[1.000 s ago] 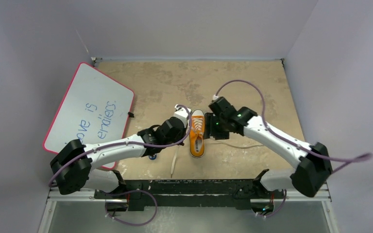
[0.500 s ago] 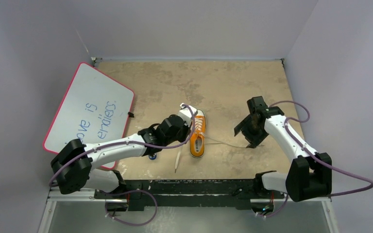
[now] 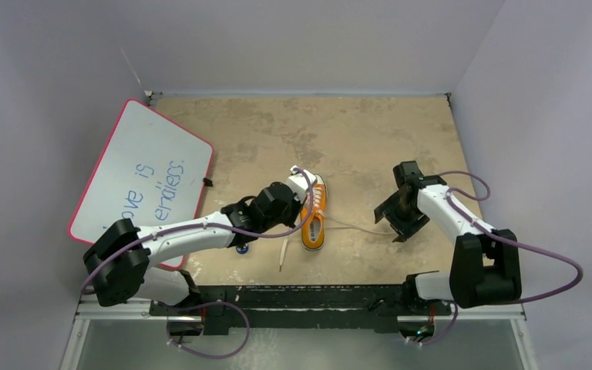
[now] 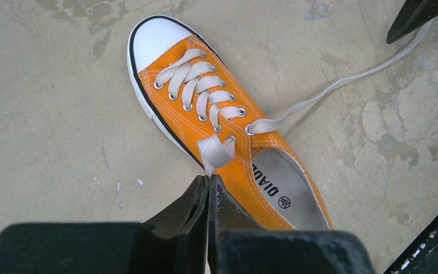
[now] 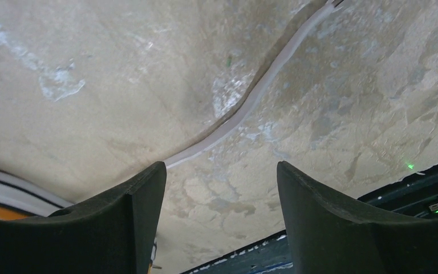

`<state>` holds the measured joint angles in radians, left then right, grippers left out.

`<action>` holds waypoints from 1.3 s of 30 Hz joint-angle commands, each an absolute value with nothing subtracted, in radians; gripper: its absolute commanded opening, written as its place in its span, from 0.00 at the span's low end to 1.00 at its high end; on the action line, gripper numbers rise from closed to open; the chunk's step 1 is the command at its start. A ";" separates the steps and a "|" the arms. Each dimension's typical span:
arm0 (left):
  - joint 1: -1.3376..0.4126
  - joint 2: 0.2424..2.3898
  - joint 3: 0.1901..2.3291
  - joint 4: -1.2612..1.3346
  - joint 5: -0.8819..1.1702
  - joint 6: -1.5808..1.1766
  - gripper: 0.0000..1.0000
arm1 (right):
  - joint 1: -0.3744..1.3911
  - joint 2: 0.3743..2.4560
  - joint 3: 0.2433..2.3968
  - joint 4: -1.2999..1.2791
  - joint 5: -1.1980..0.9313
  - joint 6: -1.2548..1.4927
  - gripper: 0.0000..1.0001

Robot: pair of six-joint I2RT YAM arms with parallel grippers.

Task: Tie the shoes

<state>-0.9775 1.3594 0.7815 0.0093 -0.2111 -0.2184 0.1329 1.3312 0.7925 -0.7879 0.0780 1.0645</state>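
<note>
The orange sneaker with white toe cap lies in the middle of the table, toe pointing away; it fills the left wrist view. My left gripper is shut on the left white lace right beside the shoe's left side. The lace's loose tail hangs toward the near edge. The right lace runs flat across the table to the right, also in the right wrist view. My right gripper is open and empty just above the lace's far end.
A pink-rimmed whiteboard with blue writing lies at the left. A small blue-and-black stick peeks out under my left arm. The table's dark near edge runs along the front. Grey walls close in left, back and right.
My right arm let go near the shoe and swung right, then settled slightly lower over the right lace's end. My left gripper shifted a little right, holding the left lace.
</note>
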 commanded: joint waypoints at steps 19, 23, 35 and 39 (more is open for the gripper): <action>-0.881 1.365 0.815 0.042 -0.054 -0.201 0.00 | 0.344 1.375 0.894 -0.461 -0.355 0.095 0.73; -0.829 1.352 0.786 0.074 0.050 -0.207 0.00 | 0.407 1.470 1.012 -0.512 -0.373 -0.156 0.83; -0.792 1.364 0.762 0.120 0.150 -0.234 0.00 | 0.442 1.315 0.738 -0.363 -0.424 -0.641 0.73; -0.792 1.368 0.748 0.148 0.181 -0.244 0.00 | 0.443 1.349 0.694 -0.257 -0.405 -0.633 0.60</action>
